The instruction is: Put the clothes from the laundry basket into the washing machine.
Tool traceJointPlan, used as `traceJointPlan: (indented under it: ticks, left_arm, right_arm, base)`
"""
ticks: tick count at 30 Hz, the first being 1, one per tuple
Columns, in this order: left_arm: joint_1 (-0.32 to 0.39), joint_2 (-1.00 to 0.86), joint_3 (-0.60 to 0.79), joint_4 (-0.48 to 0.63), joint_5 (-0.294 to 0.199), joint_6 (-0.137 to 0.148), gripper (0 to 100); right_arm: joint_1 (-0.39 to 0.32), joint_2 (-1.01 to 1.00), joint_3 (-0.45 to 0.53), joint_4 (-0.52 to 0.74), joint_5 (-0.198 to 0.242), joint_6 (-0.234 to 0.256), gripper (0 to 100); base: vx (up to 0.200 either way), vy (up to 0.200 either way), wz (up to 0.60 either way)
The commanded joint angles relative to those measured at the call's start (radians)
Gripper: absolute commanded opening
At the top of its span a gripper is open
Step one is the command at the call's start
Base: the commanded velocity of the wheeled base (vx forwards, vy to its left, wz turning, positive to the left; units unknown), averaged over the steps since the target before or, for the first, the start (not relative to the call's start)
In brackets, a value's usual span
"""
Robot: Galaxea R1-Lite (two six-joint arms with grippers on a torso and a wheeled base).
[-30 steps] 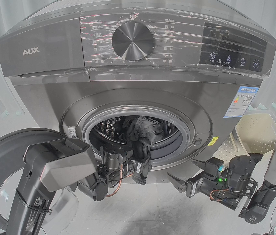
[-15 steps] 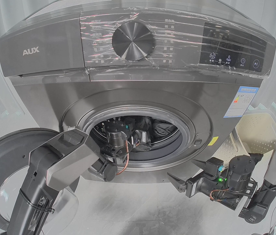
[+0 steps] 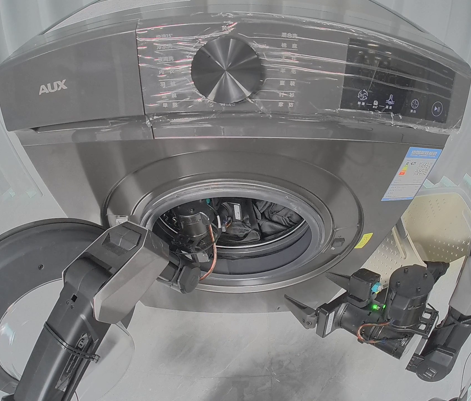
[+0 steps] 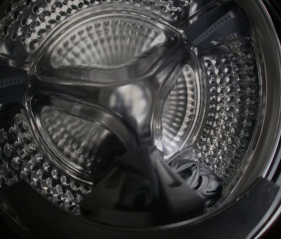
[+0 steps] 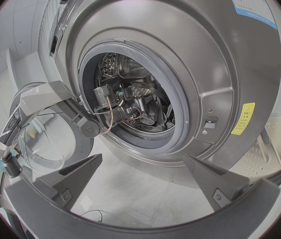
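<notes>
Grippers stand well apart. The left gripper [image 3: 239, 218] is inside the round opening of the washing machine [image 3: 246, 162], up against the dark clothes [image 3: 271, 221] lying low in the drum [image 4: 113, 50]. Whether it grips the cloth or has let go cannot be told, since its end merges with the dark folds. From the left wrist view the clothes [image 4: 153, 180] sit heaped on the drum's lower wall, close to the front lip, below the perforated steel and a ribbed paddle [image 4: 213, 24]. The left arm's wrist and its copper-coloured cable [image 3: 210, 252] take up the left part of the opening, crossing the grey door seal [image 5: 173, 93].

The right gripper [image 3: 308, 287] hangs outside, low in front of the machine and to the right of the opening, its two black pointed fingers [image 5: 80, 170] spread wide with nothing between them.

The open door [image 3: 1, 285] is swung out to the left, just beside the left arm. A cream perforated laundry basket [image 3: 441, 218] stands against the machine's right side, behind the right arm. Clear plastic film [image 3: 302, 57] covers the control panel and its dial [image 3: 227, 69]; a blue-edged label [image 3: 412, 172] and a yellow sticker [image 5: 243, 118] sit on the front panel to the right of the opening.
</notes>
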Motion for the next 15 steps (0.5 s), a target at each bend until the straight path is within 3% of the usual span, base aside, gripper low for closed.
traceJointPlan:
  ticks: [1, 4, 6, 15]
  left_arm:
    - [0.001, 0.018, -0.004, -0.001, -0.001, 0.000, 100]
    - [0.000, 0.018, -0.001, -0.001, -0.001, -0.007, 100]
    - [-0.006, 0.015, 0.012, -0.002, 0.000, -0.027, 100]
    - [-0.020, -0.057, 0.144, -0.016, -0.001, -0.029, 100]
  right_arm:
    - [0.000, 0.005, 0.000, 0.000, 0.000, 0.000, 100]
    - [0.000, 0.005, 0.001, 0.000, 0.000, 0.000, 100]
    - [0.000, 0.005, 0.001, 0.000, 0.000, 0.000, 100]
    - [0.000, 0.005, 0.000, 0.000, 0.000, 0.000, 100]
  base:
    - [0.000, 0.000, 0.00]
    - [0.000, 0.000, 0.00]
    - [0.000, 0.000, 0.00]
    - [0.000, 0.000, 0.00]
